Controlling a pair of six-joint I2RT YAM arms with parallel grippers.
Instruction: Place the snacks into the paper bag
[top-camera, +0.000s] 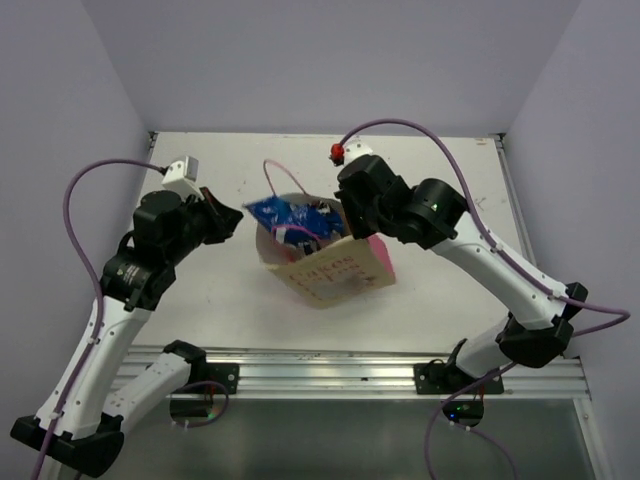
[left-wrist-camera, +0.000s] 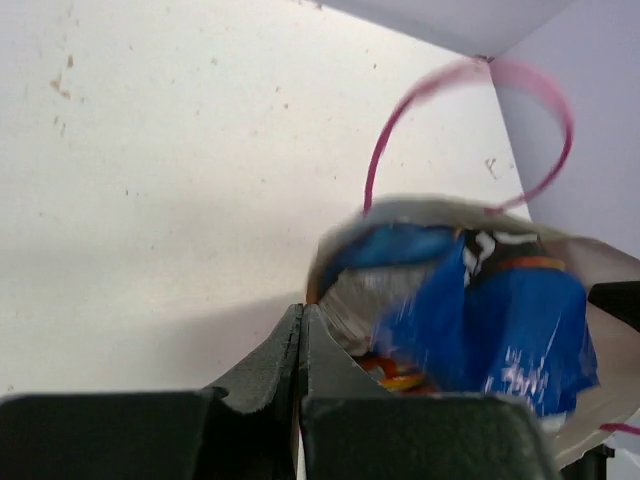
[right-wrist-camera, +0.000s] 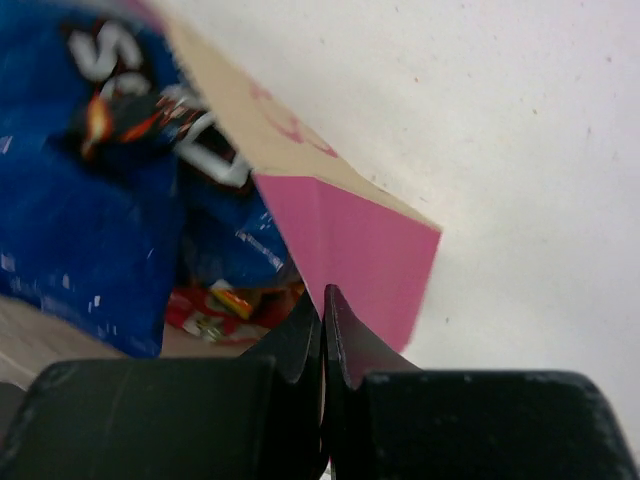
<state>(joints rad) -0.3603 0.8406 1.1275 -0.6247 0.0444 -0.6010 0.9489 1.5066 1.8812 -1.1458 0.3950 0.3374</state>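
Note:
The paper bag (top-camera: 335, 272) hangs over the table, tan front with pink print, its mouth open toward the back. A long blue-white snack (top-camera: 285, 212) sticks out of the mouth, and a red-yellow packet (right-wrist-camera: 225, 305) lies deeper inside. My left gripper (top-camera: 232, 220) is shut, its tips free just left of the bag. My right gripper (top-camera: 352, 232) is shut with the edge of the bag's pink side wall (right-wrist-camera: 360, 240) running in between its fingertips. In both wrist views the blue snack (left-wrist-camera: 520, 340) (right-wrist-camera: 70, 230) fills much of the opening. Other snacks are hidden.
One pink cord handle (left-wrist-camera: 540, 90) arches up behind the bag's mouth. The white table (top-camera: 450, 180) ends at walls on the back, left and right, and a metal rail (top-camera: 330, 375) runs along the near edge.

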